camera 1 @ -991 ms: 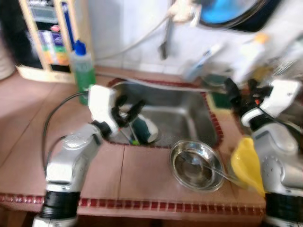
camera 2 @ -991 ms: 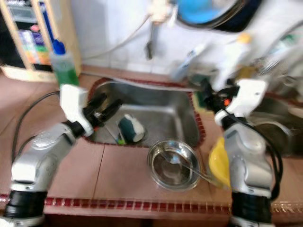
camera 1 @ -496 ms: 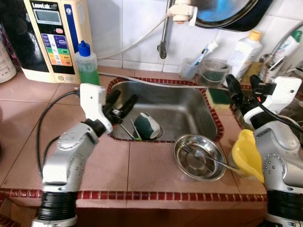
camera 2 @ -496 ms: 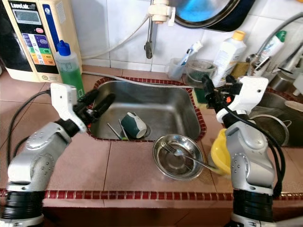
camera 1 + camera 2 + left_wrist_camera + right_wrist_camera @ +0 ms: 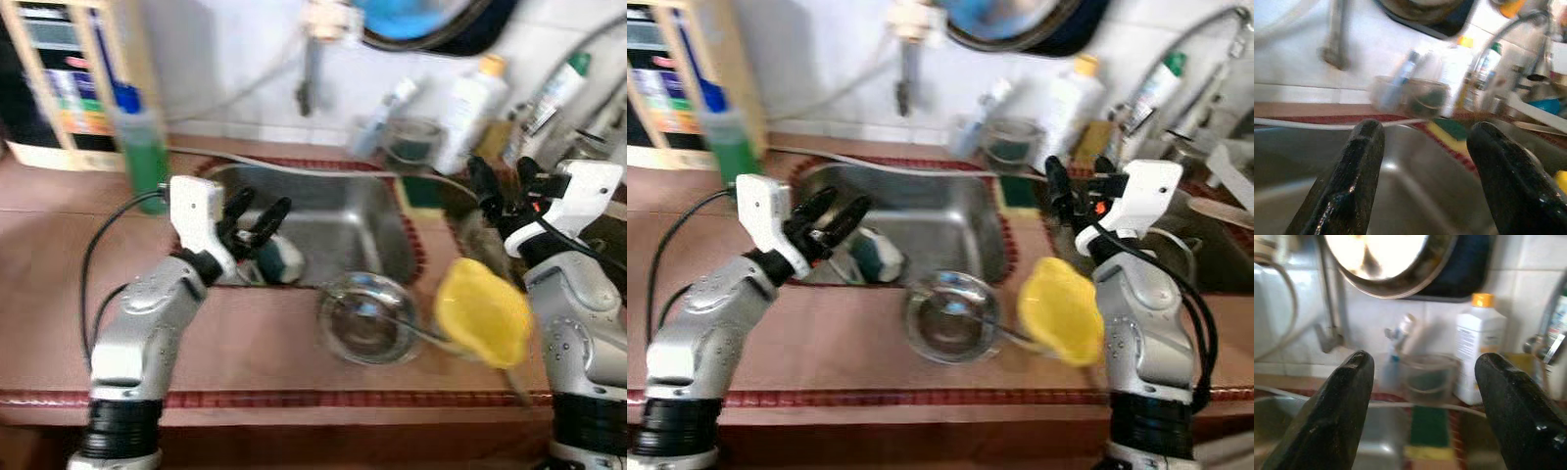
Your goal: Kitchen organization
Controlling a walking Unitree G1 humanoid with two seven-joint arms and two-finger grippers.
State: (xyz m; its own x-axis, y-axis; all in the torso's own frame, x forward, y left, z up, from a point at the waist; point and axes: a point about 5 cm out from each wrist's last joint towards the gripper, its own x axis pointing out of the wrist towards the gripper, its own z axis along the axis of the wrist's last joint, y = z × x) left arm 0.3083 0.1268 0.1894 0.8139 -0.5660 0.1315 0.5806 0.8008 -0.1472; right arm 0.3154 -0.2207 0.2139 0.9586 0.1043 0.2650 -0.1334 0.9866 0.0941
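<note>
Steel sink under left gripper, fingers apart, empty; green mug lies in the basin below the gripper. Right gripper spread, empty, above counter edge; sponge ahead of it. Bowl and yellow funnel sit between arms. Views blurred.

- Both head views smeared by motion blur; bottles and tiled wall at the back reduced to soft streaks, robot arms comparatively sharp.
- Evenly and fairly brightly lit, with soft shadows inside the sink.
- Pale sheen on the steel bowl, edges smudged.
- Left wrist view blurred as well; close black fingers glossy with small highlights.
- Right wrist view: strong glare blown out white on the hanging pan; background soft, fingers dark and out of focus.
</note>
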